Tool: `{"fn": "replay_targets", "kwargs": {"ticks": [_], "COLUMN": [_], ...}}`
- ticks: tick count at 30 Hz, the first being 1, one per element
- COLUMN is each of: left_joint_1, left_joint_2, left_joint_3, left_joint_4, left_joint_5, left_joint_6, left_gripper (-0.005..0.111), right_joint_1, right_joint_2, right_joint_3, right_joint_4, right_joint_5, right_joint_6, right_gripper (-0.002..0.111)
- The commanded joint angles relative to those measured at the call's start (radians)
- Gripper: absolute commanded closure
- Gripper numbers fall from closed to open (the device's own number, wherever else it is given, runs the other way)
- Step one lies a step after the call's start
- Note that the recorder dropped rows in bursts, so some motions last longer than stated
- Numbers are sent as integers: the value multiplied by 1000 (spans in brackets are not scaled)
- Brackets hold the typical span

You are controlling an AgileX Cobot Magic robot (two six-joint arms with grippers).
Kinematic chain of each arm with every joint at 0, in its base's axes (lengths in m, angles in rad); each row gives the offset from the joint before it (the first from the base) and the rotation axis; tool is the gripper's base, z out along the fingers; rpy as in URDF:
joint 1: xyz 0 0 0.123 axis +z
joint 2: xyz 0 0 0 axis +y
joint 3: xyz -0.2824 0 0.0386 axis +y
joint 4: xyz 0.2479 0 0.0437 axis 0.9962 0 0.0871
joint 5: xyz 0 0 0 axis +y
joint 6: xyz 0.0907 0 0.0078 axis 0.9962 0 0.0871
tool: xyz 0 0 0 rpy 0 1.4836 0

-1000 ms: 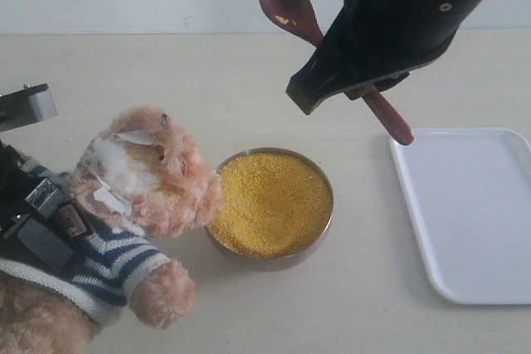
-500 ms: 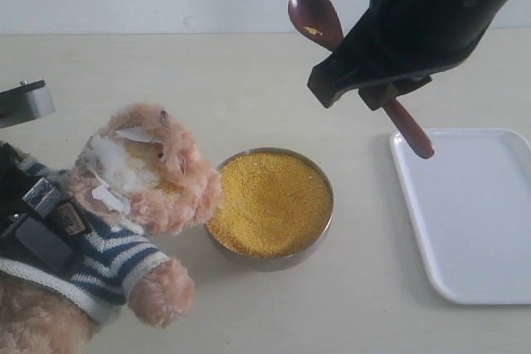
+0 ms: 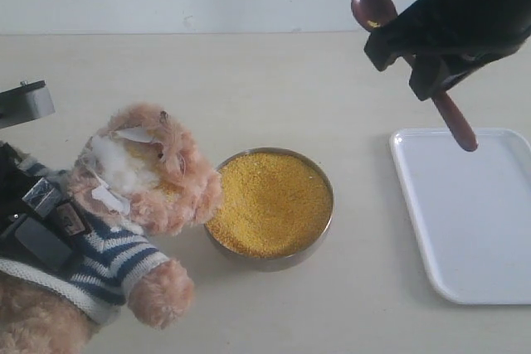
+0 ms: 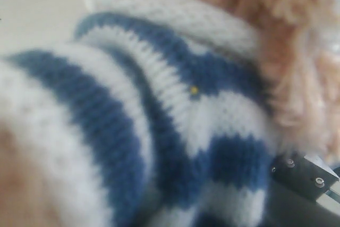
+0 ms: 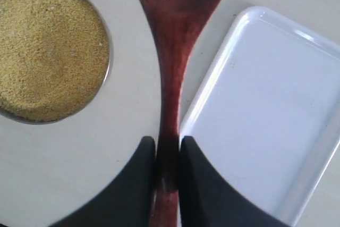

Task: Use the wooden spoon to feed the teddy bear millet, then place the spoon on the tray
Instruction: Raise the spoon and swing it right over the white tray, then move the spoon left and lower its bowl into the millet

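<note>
The teddy bear (image 3: 137,176) leans at the left, its white muzzle dusted with grain. My left gripper (image 3: 35,223) presses into its striped shirt (image 4: 175,104), which fills the left wrist view and hides the jaws. The millet (image 3: 270,202) fills a round metal bowl beside the bear's head. My right gripper (image 3: 425,62) is raised at the upper right, shut on the handle of the wooden spoon (image 3: 371,7). A few grains lie in the spoon (image 5: 172,51) bowl. Its handle end hangs over the far left corner of the white tray (image 3: 473,230), which lies bare.
The metal bowl (image 5: 108,51) of millet sits between the bear and the tray (image 5: 265,110) on a beige table. A grey block (image 3: 25,104) of the left arm juts in at the left edge. A pale wall runs along the back.
My right gripper has carried the spoon to the right, from above the bowl's far side to the tray's far-left corner. The bear and left arm have not moved.
</note>
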Motion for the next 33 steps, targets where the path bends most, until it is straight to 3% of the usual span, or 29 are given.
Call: {"fn": "replay_targets", "kwargs": {"ticks": [1,14,23,33], "left_joint_1": [-4,-4,-4,-4], "left_joint_2": [-8,-8,-8,-8], "left_joint_3": [-7,-7,-7,-7], "left_joint_4": [-8,3,1,1], "left_joint_5": [5,5,5,5], "left_joint_6": [1,1,1,-2], "left_gripper": [103,103,103,103], "right_joint_1": [-69,-71,84,165], "right_joint_2": [-9,-9,50,223], "right_joint_3": [48,196,207,189], "right_joint_4": [54,329,316,273], "right_joint_5": [6,6,6,6], "right_joint_6": [-49,-191,-150,-119], "right_gripper": [109,109,109,109]}}
